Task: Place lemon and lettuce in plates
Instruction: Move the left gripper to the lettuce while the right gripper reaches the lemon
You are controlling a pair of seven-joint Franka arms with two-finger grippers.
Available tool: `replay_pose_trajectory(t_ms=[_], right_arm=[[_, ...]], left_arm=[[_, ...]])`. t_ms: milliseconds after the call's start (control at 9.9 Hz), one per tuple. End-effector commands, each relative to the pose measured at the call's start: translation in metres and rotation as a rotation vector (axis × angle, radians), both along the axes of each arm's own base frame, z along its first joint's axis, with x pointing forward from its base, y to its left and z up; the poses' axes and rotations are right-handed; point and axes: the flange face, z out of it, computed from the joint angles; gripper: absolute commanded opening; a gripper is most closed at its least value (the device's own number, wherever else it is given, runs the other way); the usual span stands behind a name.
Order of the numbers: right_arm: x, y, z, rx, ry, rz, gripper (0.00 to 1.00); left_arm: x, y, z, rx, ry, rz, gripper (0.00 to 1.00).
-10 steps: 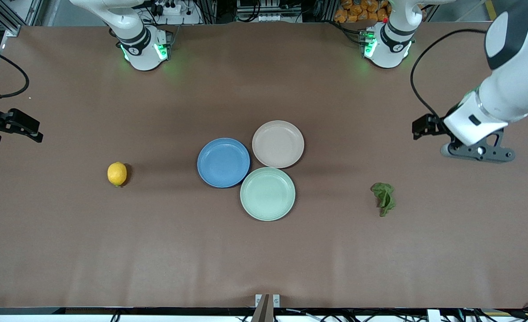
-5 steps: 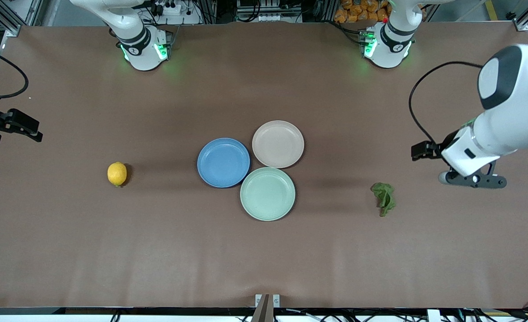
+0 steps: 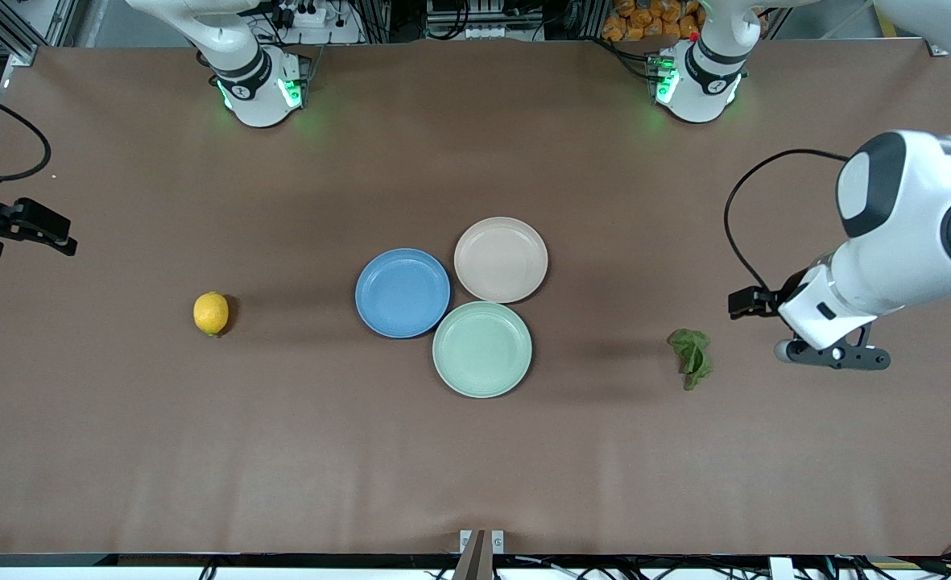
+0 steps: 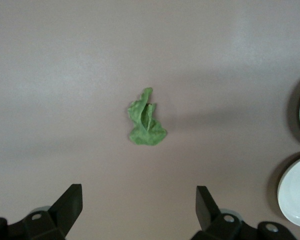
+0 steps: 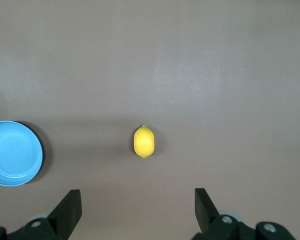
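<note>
1. Green crinkled lettuce leaf (image 3: 691, 358) lies on the brown table (image 3: 475, 451) toward the left arm's end; small oval yellow lemon (image 3: 211, 312) lies toward the right arm's end. Round blue plate (image 3: 402, 292) and beige-pink plate (image 3: 501, 259) sit mid-table, both empty.
2. Left gripper (image 4: 139, 212) hangs over the table near the leaf, jaws wide, empty.
3. Right gripper (image 5: 137, 212) waits high over the table edge, jaws wide.
4. We'd centre the left jaws over the leaf's bunched middle, drop straight down, and pinch low; it's thin and floppy.
</note>
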Motion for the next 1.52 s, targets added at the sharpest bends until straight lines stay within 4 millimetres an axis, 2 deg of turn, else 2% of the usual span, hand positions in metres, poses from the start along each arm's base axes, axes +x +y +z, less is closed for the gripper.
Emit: replay_pose_trajectory(t_ms=[0, 303, 505, 606, 909, 1111, 1414], right_arm=[[0.004, -0.012, -0.012, 0.01, 0.025, -0.012, 1.0], [0.015, -0.012, -0.038, 0.009, 0.068, -0.012, 1.0], [0.021, -0.014, -0.054, 0.009, 0.092, -0.013, 1.0], [0.025, -0.016, -0.07, 0.009, 0.112, -0.017, 1.0], [0.016, -0.022, -0.134, 0.013, 0.085, -0.025, 1.0], [0.009, -0.021, -0.174, 0.013, 0.082, -0.023, 1.0], [-0.005, -0.016, -0.247, 0.013, 0.092, -0.02, 1.0]], left_arm=[[0.007, -0.007, -0.004, 0.016, -0.019, -0.025, 1.0], [0.011, -0.009, -0.018, 0.032, -0.025, -0.035, 1.0], [0.016, -0.009, -0.039, 0.03, -0.012, -0.031, 1.0], [0.018, -0.006, -0.049, 0.029, -0.005, -0.026, 1.0], [0.029, 0.0, -0.085, 0.021, -0.005, -0.013, 1.0], [0.032, -0.004, -0.112, 0.017, 0.005, -0.007, 1.0], [0.023, -0.028, -0.135, 0.035, 0.042, 0.017, 1.0]])
